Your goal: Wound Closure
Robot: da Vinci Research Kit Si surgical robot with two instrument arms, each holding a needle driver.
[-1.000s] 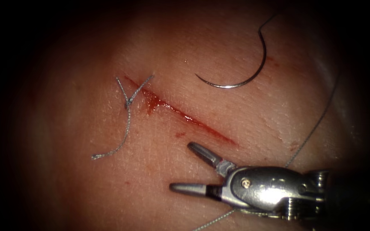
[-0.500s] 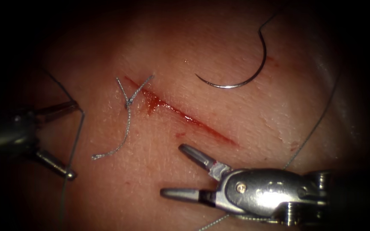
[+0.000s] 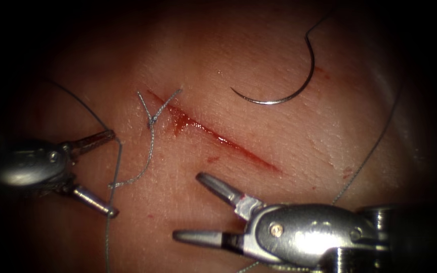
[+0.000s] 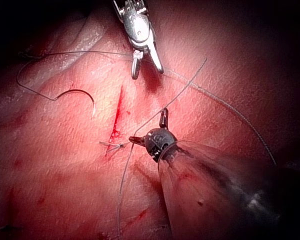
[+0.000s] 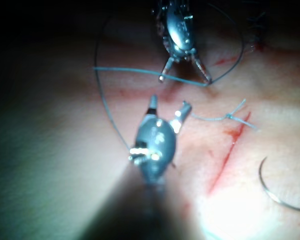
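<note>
Both hands gape empty, needle parked on tissue

I see my right hand [image 3: 188, 207] and left hand [image 3: 112, 172] wide, holding nothing; the needle [image 3: 284, 86] lies free on the tissue [image 3: 279, 136], beyond the cut [image 3: 213, 134] from my right hand, probably within reach.

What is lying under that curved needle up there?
Under the needle is bare tissue, right of the cut; it lies flat, not stuck in. Both hands, left and right, are open, holding nothing.
</note>
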